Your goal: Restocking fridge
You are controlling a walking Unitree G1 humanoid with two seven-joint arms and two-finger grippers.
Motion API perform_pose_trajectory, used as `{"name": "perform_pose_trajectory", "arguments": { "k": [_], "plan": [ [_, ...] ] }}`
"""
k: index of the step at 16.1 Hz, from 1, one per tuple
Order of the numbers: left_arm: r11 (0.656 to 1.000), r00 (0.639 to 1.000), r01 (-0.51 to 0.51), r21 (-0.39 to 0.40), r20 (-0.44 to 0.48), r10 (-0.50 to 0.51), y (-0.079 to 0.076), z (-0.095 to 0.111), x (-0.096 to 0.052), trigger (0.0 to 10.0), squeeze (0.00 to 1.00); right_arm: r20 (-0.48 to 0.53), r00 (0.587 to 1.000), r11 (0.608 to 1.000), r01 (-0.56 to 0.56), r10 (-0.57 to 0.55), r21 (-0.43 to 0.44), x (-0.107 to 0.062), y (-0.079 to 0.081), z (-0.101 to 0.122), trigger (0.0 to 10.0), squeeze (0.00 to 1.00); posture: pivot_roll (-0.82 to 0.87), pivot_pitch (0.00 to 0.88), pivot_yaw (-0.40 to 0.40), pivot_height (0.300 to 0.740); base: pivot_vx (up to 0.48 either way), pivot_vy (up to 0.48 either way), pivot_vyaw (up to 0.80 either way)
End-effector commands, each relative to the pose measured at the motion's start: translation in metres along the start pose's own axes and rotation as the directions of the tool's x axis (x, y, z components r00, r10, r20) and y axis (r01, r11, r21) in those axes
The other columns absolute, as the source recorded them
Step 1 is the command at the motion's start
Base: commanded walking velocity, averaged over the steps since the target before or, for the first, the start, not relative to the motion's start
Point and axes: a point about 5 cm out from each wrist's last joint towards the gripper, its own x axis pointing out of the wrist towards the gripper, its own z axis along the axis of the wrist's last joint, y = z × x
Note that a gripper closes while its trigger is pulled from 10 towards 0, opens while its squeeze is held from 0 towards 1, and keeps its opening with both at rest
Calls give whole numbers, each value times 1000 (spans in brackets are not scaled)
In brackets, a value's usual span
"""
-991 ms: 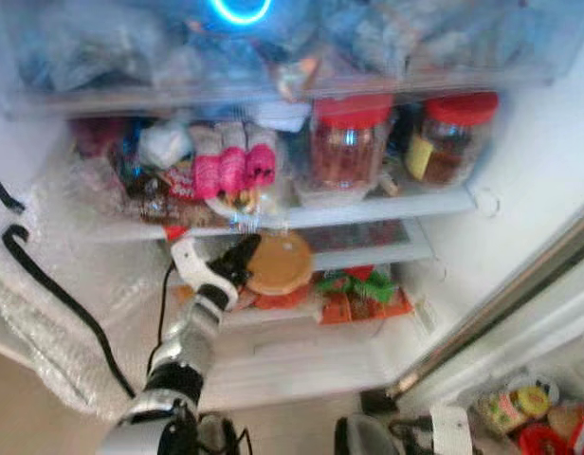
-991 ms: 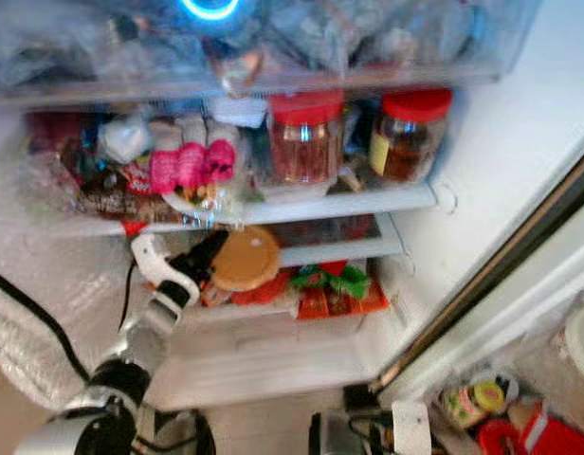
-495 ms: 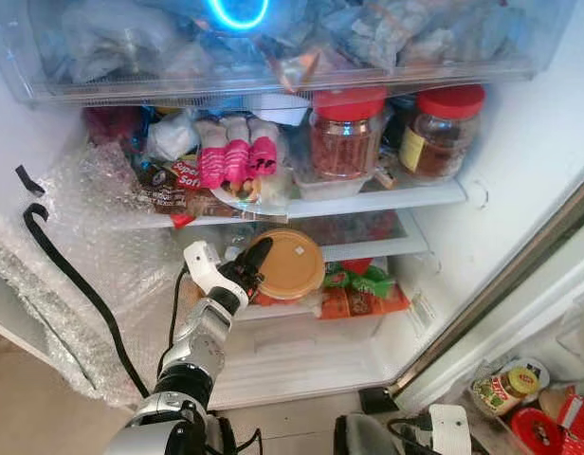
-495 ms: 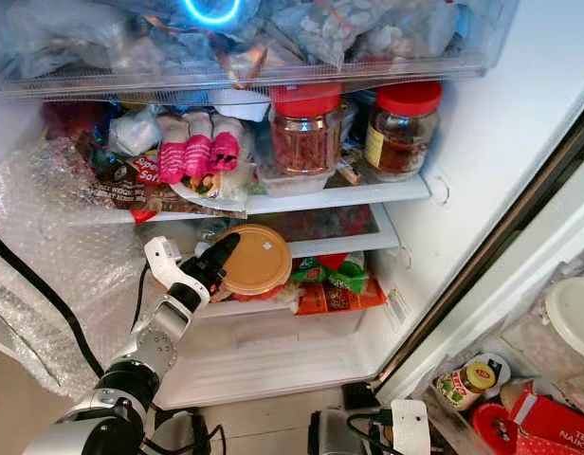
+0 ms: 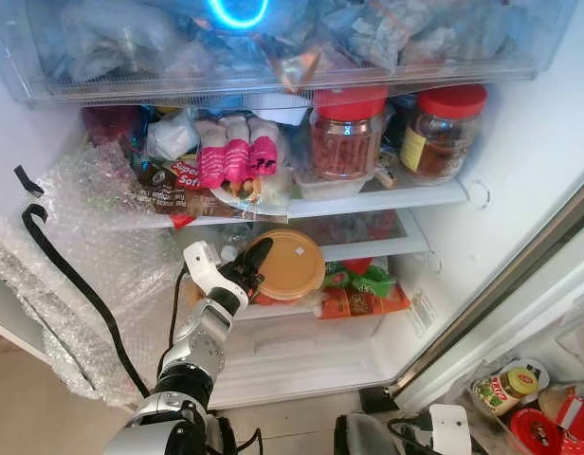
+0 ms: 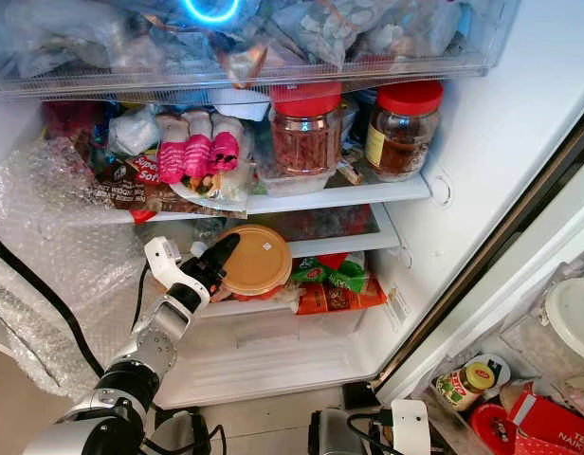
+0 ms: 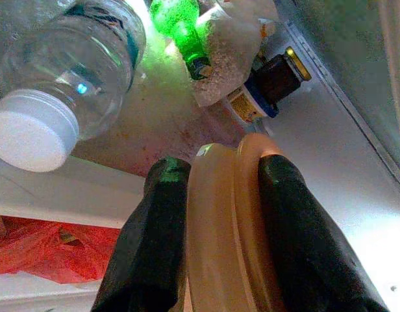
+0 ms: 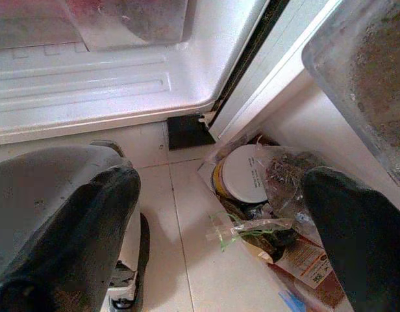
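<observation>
One tub (image 5: 288,265) with a tan lid sat edge-on at the middle shelf (image 5: 387,248) mouth, pinched by the left gripper (image 5: 246,270). From the left wrist, both fingers (image 7: 154,247) clamped the lid's rim; a bottle (image 7: 63,71) lay beyond. Rigid, probably light and slick plastic, it seemed best held across the rim. From the right wrist, the right gripper (image 8: 213,214) hung spread wide over the floor (image 8: 180,247).

Clear bottle (image 7: 63,71) and green bottle (image 7: 180,32) crowd the shelf's back, red packets (image 5: 363,294) block the right
</observation>
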Motion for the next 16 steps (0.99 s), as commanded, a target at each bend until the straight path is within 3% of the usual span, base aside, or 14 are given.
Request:
{"name": "perform_pose_trajectory", "arguments": {
  "k": [1,5,16],
  "plan": [
    [1000,1000,2,-2,-10,-2,0,-2,1,10000,0,-17,1000,1000,-13,13,2,-2,4,-5,10000,0,-191,76,-9,640,0,0,0],
    [1000,1000,2,-10,-6,-2,0,-1,1,10000,0,-18,1000,1000,-14,14,3,-2,5,-5,10000,0,-191,78,-8,640,0,0,0],
    [1000,1000,2,-13,2,-2,-1,0,2,10000,0,-15,1000,1000,-13,13,3,-1,4,-3,10000,0,-191,84,-10,640,272,0,0]
  ]
}}
